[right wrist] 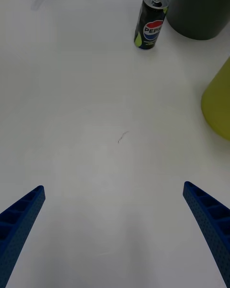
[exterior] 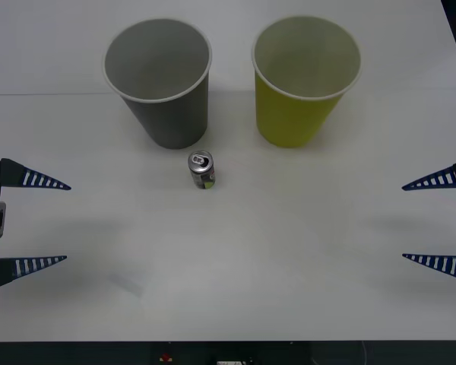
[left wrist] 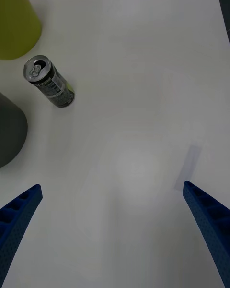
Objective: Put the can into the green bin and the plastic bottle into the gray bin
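Your can (exterior: pixel 201 169) stands upright on the white surface (exterior: pixel 289 251), just before the gray bin (exterior: pixel 161 84), the green bin (exterior: pixel 304 80) to its right. Left gripper (exterior: pixel 30 220) and right gripper (exterior: pixel 437 220) hang wide open, well apart from it. Your right wrist view reads the can's Pepsi label (right wrist: pixel 152 31).

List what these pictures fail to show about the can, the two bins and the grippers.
- Gray bin: in both wrist views only part of its wall shows, cut by the edge.
- Green bin: likewise cut off in both wrist views.
- Can: label too small to read in the front view.
- Left gripper and right gripper: open, at the table's sides; the arms are cut off by the front view's edges.
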You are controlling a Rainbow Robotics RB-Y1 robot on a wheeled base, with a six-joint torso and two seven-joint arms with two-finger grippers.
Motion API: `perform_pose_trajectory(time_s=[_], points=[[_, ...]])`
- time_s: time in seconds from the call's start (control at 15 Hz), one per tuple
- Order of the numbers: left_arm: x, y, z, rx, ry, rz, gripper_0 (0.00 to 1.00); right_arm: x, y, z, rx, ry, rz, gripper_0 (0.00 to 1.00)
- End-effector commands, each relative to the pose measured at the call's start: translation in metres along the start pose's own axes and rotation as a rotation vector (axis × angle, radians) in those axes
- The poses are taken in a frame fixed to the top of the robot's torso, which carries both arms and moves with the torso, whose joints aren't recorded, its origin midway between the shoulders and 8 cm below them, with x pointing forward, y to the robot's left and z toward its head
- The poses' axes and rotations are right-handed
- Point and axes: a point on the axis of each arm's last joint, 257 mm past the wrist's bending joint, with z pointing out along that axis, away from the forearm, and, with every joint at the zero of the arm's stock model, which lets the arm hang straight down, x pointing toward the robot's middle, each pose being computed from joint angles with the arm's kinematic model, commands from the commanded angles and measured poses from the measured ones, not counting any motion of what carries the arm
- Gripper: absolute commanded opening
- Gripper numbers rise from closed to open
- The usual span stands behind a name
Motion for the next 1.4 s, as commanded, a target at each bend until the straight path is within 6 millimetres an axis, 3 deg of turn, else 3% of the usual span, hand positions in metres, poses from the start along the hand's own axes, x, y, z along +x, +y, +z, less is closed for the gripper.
perform_pose_trajectory(time_s=[0.07,0.2,0.6,1.0,1.4], points=[[0.000,0.000,0.000,0.000,0.000,0.000,1.00,0.000,0.000,0.000,0.000,0.000,0.000,1.00],[-0.004,0.011,-0.003,-0.042,-0.010,0.009,1.00,0.000,0.000,0.000,0.000,0.000,0.000,1.00],[-0.005,0.010,0.004,-0.085,-0.013,-0.071,1.00,0.000,0.000,0.000,0.000,0.000,0.000,1.00],[-0.016,0.015,0.033,-0.157,-0.083,-0.409,1.00,0.000,0.000,0.000,0.000,0.000,0.000,1.00],[-0.017,0.020,0.062,-0.278,-0.147,-0.557,1.00,0.000,0.000,0.000,0.000,0.000,0.000,1.00]])
